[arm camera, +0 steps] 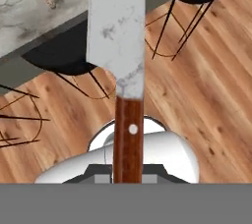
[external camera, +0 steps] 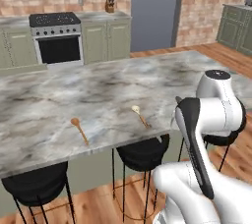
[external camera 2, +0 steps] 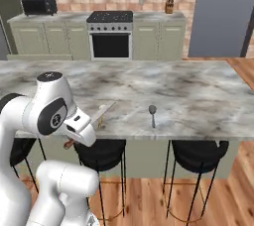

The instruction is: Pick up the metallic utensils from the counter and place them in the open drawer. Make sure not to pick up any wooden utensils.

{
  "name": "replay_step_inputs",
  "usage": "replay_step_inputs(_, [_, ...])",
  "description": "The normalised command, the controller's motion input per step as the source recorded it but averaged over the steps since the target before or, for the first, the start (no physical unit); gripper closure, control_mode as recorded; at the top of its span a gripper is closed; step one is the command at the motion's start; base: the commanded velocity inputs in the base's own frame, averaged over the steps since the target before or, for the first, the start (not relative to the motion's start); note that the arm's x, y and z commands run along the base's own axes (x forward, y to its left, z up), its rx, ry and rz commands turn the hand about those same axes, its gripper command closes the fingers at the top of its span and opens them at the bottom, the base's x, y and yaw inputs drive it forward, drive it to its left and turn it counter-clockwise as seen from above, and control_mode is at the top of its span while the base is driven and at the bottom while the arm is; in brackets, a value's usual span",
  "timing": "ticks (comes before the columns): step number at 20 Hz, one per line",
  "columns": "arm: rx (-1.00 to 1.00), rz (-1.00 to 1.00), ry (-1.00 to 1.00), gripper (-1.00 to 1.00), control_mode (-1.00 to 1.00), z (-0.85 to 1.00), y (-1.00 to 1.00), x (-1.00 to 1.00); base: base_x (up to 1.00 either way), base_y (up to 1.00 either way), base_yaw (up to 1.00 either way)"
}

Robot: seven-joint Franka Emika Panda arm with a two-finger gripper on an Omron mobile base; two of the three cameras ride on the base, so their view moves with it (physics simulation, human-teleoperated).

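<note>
Currently, on the marbled surface (external camera: 98, 90): orange-brown wooden spoon (external camera: 79, 129) at left, pale-headed spoon (external camera: 140, 116) to its right, both near the front edge. Farther right lies the dark grey spoon (external camera 2: 153, 114). Pincer (arm camera: 128, 176), fingertips likely hidden, clamps the red-brown-handled utensil (arm camera: 120, 56) off the surface, over the wood floor (arm camera: 206, 95).

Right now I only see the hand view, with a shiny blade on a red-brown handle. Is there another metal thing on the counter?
Observer: Yes. A dark grey spoon lies on the counter, near its front edge.
Operator: Any wooden ones too?
Observer: Two. An orange-brown spoon and a pale-headed spoon lie apart, near the front edge.
Operator: Where is my gripper?
Observer: The gripper, shut on the knife, hangs in front of the counter's edge over the stools, left of the dark grey spoon.
</note>
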Motion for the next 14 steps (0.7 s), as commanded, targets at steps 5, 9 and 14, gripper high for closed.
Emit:
replay_step_inputs(5, [0.00,0.00,0.00,1.00,1.00,0.00,0.00,0.00,-0.14,-0.68,-0.55])
replay_step_inputs(9, [0.00,0.00,0.00,1.00,1.00,0.00,0.00,0.00,0.00,-0.84,-0.61])
replay_step_inputs(14, [0.00,0.00,0.00,1.00,1.00,0.00,0.00,0.00,0.00,-1.00,-0.52])
